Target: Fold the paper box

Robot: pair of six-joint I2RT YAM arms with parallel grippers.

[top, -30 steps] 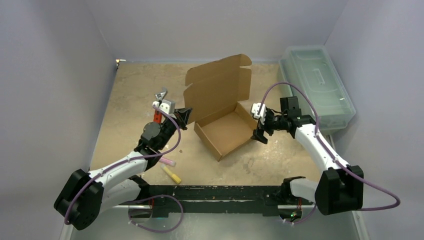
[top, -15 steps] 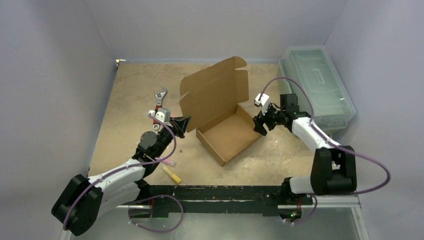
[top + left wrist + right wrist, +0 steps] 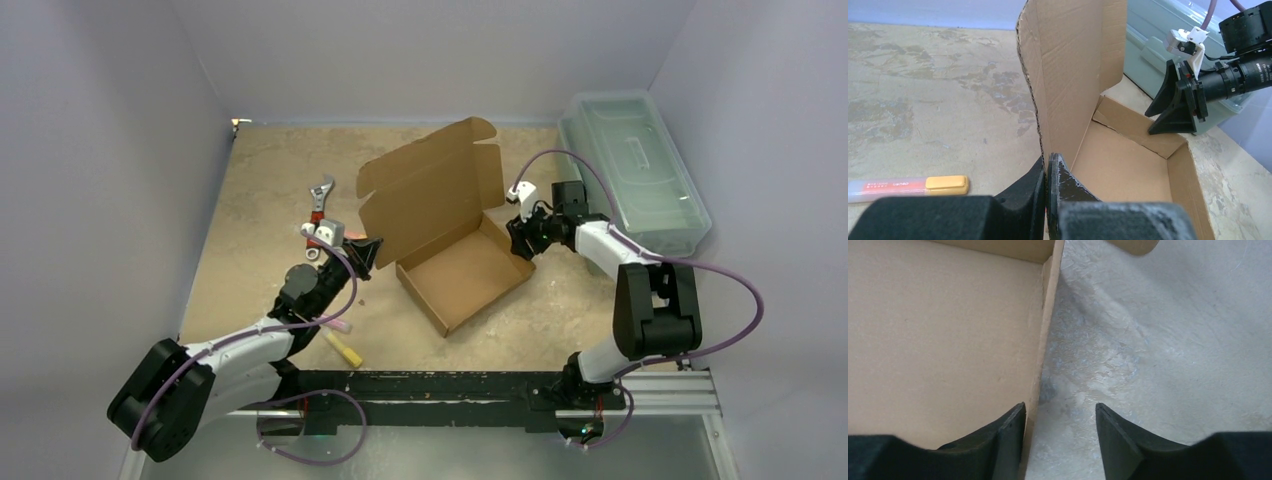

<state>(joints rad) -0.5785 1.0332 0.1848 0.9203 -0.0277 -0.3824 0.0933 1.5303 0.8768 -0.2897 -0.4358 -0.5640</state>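
Paper box (image 3: 455, 270) sits on the table (image 3: 260, 200), lid upright. Your left gripper (image 3: 1048, 172) is pinched closed on the lid's side edge; your right gripper (image 3: 1060, 422) stands parted, straddling the box's right wall without gripping.

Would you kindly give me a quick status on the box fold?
Left gripper shut on lid edge. Right gripper open, straddling paper box wall. Lid raised. Plastic bin stands apart.

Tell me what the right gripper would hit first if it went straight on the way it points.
Most likely the side wall of the paper box: its edge lies between the open jaws of the right gripper, close to one. Depth is hard to judge.
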